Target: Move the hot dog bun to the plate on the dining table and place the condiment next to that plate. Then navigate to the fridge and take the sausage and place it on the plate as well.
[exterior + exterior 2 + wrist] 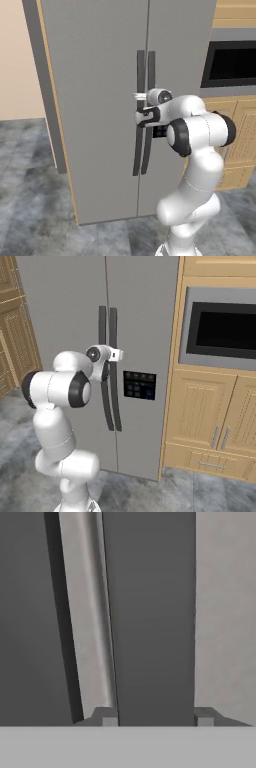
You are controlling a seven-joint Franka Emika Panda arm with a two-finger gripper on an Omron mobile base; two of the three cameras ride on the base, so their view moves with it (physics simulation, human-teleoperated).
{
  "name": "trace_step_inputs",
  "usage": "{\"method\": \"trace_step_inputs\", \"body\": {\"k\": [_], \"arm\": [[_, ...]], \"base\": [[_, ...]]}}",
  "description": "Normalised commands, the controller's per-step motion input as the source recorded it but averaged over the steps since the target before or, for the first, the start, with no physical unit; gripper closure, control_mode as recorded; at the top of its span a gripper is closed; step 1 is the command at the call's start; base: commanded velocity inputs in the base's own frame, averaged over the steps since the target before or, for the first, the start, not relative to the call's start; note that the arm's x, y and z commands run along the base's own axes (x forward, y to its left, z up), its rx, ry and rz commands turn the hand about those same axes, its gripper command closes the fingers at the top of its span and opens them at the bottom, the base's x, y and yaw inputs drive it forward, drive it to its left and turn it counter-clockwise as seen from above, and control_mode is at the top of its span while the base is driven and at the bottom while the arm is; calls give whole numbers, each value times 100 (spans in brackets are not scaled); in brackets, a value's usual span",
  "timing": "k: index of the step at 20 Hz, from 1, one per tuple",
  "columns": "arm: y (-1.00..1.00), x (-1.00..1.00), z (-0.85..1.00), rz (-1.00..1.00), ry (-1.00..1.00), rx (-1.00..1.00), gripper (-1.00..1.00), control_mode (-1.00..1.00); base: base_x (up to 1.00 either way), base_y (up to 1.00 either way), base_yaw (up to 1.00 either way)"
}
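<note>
The arm reaches straight out to the fridge (pixel 100 100), whose two tall grey doors are both closed. Two dark vertical handles run side by side along the middle seam. The gripper (pixel 141 107) sits at those handles, roughly halfway up them. In the hand view its two finger tips (pixel 106 717) stand on either side of one dark handle (pixel 152 612), close against its edges at 6 o'clock, so the claw is closed around that bar. The other handle (pixel 30 612) shows at 9 o'clock in that view, with the pale seam strip between them.

From the right base view, the gripper (pixel 116 356) is at the handles and a dark control panel (pixel 139 385) sits on the right door at 4 o'clock from it. Further toward 3 o'clock is a built-in oven (pixel 222 328) set in wooden cabinets (pixel 210 416). The floor (pixel 35 200) is grey stone tile.
</note>
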Motion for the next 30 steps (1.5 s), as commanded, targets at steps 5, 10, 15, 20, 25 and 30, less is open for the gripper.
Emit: {"method": "trace_step_inputs", "body": {"k": [5,10,15,20,25,30], "arm": [[0,-15,-3,-6,1,0,100,-100],[-20,-79,2,-5,-2,0,100,-100],[-29,-70,24,0,3,0,100,-100],[-44,-58,43,0,18,0,100,-100],[-41,-58,47,0,21,0,100,-100],[-8,-56,10,-1,6,-2,-100,-100]], "base": [[0,0,0],[0,0,0],[0,0,0],[0,0,0],[0,0,0],[0,0,0]]}}
